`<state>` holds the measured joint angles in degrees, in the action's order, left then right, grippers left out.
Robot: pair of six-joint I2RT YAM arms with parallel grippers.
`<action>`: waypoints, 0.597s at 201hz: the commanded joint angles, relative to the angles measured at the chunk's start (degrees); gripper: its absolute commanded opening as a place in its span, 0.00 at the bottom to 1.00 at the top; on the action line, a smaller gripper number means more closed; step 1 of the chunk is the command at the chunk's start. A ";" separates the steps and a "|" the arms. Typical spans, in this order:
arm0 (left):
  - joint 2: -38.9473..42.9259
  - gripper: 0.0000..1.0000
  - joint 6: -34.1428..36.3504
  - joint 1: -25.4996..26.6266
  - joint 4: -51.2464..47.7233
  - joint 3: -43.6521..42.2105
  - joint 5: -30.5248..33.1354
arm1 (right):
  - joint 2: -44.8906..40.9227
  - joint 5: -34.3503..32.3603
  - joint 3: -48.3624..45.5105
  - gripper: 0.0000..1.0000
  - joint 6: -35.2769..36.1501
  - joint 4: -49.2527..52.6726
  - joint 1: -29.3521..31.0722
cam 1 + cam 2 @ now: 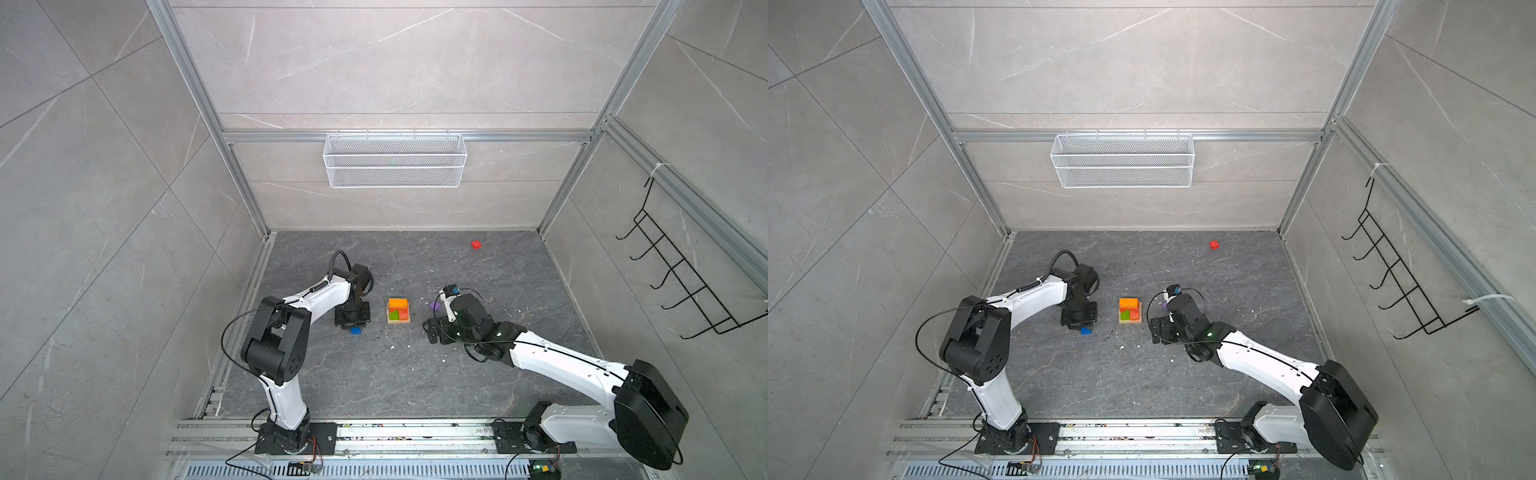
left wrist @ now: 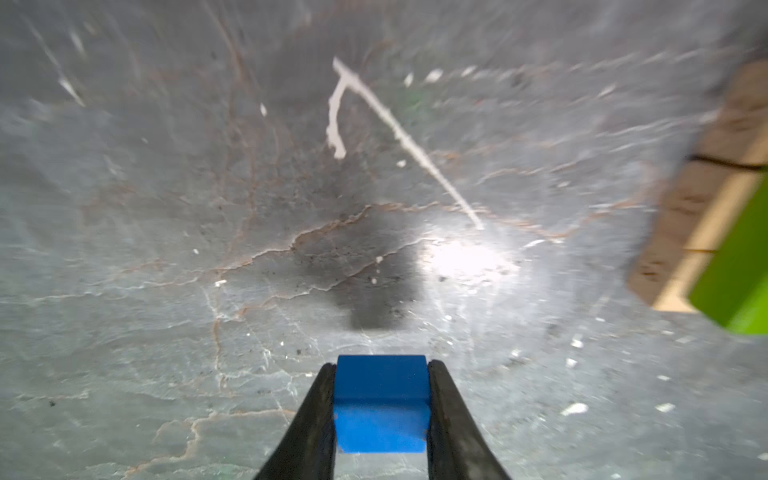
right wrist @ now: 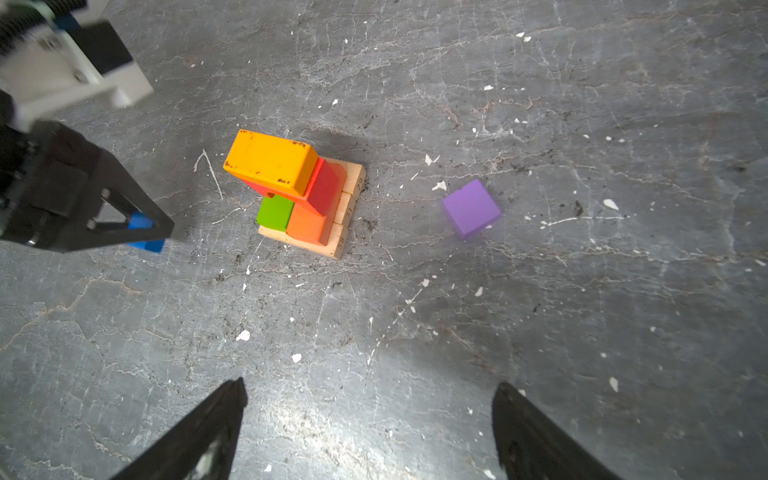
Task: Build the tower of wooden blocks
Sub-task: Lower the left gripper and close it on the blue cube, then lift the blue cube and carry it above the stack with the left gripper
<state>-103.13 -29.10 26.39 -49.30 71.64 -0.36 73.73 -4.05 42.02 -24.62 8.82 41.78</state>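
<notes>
The wood block tower [image 1: 399, 311] [image 1: 1130, 311] stands mid-floor: tan base bars, green and orange slabs, a red piece, and an orange-yellow block on top [image 3: 270, 160]. Left of it, my left gripper [image 2: 380, 365] is shut on a blue block [image 2: 380, 403] [image 1: 355, 331] [image 3: 143, 232], low by the floor. The tower's tan base [image 2: 706, 187] shows at the edge of the left wrist view. My right gripper [image 3: 370, 386] hangs open and empty to the tower's right. A purple block [image 3: 471, 208] [image 1: 434, 306] lies loose beside the tower. A red block [image 1: 476, 244] [image 1: 1214, 245] lies far back right.
A white wire basket [image 1: 395, 160] hangs on the back wall and a black hook rack [image 1: 681, 282] on the right wall. White specks dot the grey stone floor [image 1: 374, 374]. Metal rails [image 1: 415, 432] run along the front edge.
</notes>
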 commanded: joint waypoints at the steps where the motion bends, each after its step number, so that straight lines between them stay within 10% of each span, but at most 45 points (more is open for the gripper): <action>1: 2.97 0.20 0.63 0.83 -3.48 3.36 -0.53 | 0.03 -0.52 1.21 0.92 -0.85 0.32 0.32; 120: -4.22 0.22 1.77 7.94 -12.19 26.09 0.36 | 0.24 -3.47 0.79 0.92 -2.66 0.91 0.32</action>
<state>-104.92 -28.75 33.52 -57.71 93.38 -0.12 73.73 -5.58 42.02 -26.13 8.84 41.78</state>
